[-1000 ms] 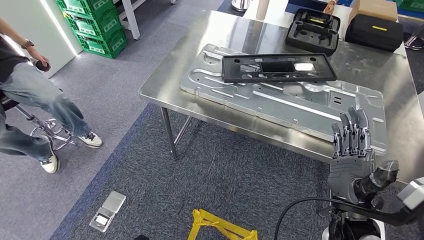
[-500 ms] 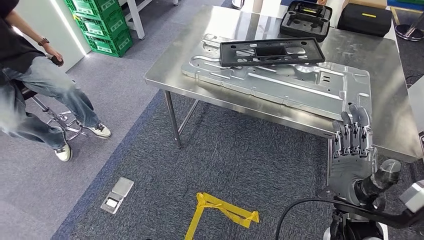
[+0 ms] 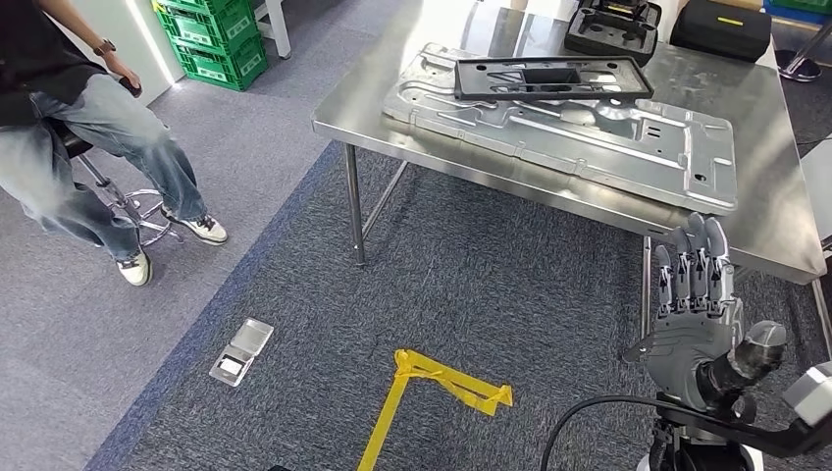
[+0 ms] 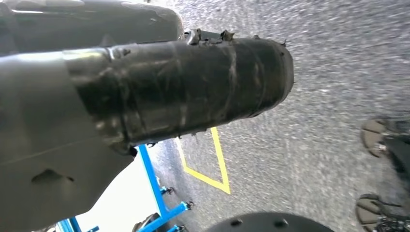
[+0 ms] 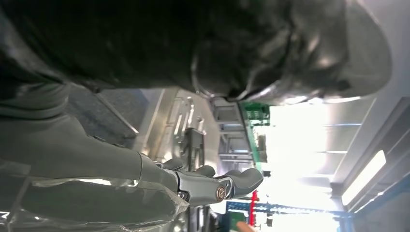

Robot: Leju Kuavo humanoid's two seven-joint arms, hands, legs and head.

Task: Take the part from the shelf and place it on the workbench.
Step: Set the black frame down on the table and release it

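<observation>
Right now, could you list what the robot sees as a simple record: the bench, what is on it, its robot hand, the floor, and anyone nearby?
workbench: steel table, ahead of the robot
on workbench: large stamped metal panel; black plastic frame lying on the panel; black moulded tray and black case at the far edge
right robot hand: raised, fingers straight, holding nothing
floor: grey carpet, yellow tape, small silver scale
person: seated on a stool, at left
green crates: far left

Steel workbench (image 3: 775,231): large stamped metal panel (image 3: 589,137), black frame part (image 3: 551,78) atop panel, black cases at far edge.
</observation>
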